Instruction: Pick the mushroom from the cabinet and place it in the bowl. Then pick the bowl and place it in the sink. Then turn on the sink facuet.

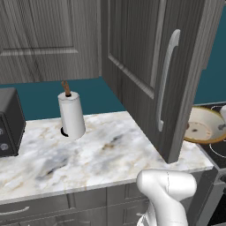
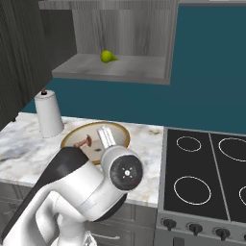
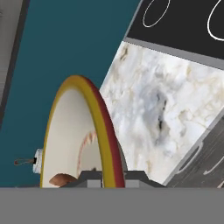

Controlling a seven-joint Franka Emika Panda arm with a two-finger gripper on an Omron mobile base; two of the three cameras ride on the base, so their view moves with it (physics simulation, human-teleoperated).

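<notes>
The mushroom [image 2: 85, 141] lies inside the bowl [image 2: 77, 136], its reddish cap showing against the cream inside, left of centre in the right base view. In the hand view the bowl's rim [image 3: 105, 131] runs edge-on up from the bottom centre, and the gripper [image 3: 110, 178] is closed on that rim, one finger on each side of it. The mushroom's brown cap [image 3: 61, 179] peeks out low at the left of the bowl there. The bowl is over the marble counter [image 2: 144, 144], just beside the black stove [image 2: 202, 168] on the right. A paper towel roll [image 2: 48, 114] stands upright behind the bowl, to its left. Above, the cabinet [image 2: 115, 67] is open, with a green pear [image 2: 107, 56] on its shelf. In the left base view its door [image 1: 145, 66] swings out over the counter, and a toaster [image 1: 9, 121] sits at the left edge.
</notes>
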